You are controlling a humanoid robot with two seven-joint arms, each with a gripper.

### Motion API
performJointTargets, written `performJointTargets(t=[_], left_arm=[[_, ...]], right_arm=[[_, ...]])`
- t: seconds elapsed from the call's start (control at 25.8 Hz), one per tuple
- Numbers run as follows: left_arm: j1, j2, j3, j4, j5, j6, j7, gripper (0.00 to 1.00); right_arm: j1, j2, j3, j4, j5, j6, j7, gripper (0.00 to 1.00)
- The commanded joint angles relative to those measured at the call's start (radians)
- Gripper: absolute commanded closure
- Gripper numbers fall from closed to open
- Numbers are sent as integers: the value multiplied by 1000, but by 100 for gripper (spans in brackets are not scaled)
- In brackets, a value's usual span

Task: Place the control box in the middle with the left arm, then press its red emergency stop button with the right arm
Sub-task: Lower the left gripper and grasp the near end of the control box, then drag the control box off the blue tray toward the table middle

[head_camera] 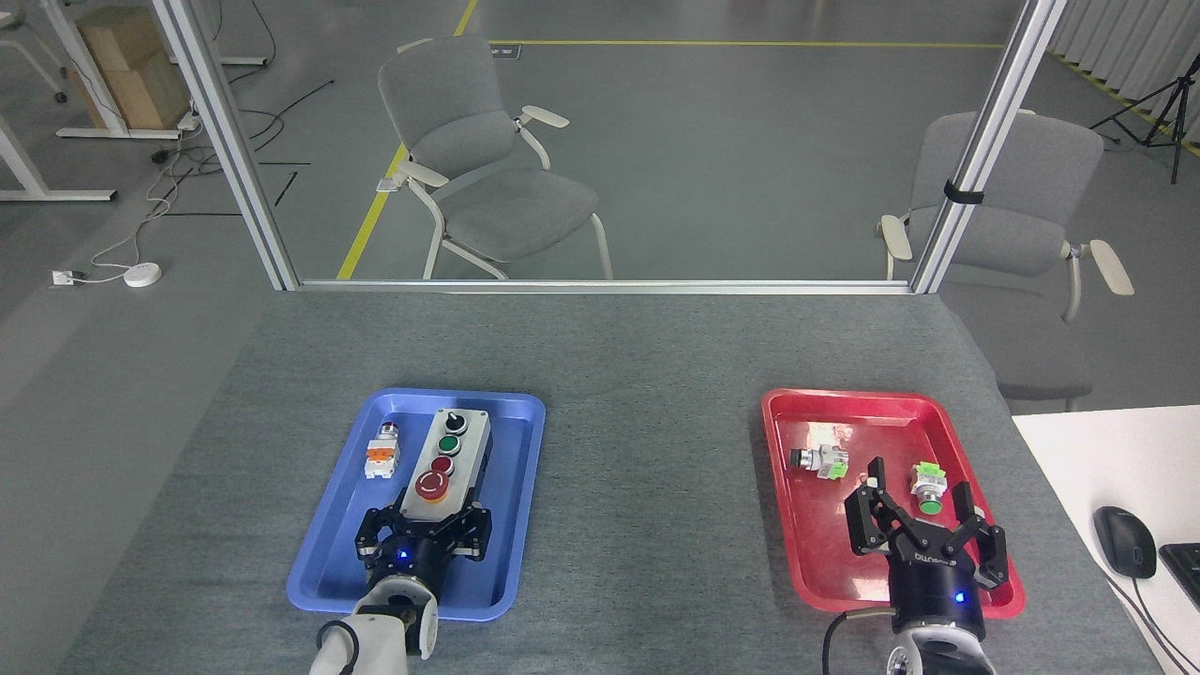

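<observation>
The control box (pixel 448 456), long and light grey with a black base, lies in the blue tray (pixel 337 534). Its red emergency stop button (pixel 433 485) sits at the near end, behind it a small red button, a green one and a black knob. My left gripper (pixel 424 527) is closing on the box's near end, with fingers on both sides of it; I cannot tell whether they touch. My right gripper (pixel 923 527) hangs open over the red tray (pixel 816 562), holding nothing. The middle (pixel 647 487) is bare grey cloth between the trays.
A small loose push-button part (pixel 382 454) lies left of the box in the blue tray. Two more loose parts (pixel 818 459) (pixel 928 488) lie in the red tray. A white desk with a mouse (pixel 1123 540) stands at right. A metal frame (pixel 600 285) edges the table's far side.
</observation>
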Motion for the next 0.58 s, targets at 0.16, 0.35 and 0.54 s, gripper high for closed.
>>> performJointTargets(t=[0.16,0.35,0.54], left_arm=[[-16,14,-3,11,6,-51,-10,100],[29,15,5,-140,29,-97,-1,100],[188,29,4,-466,102,-153,-13,100]], right_arm=[[-1,0,0,1,0,0,1,0],[-1,0,-1,1,0,1,1,0],[-2,0,-1,-1,0,4,1,0]])
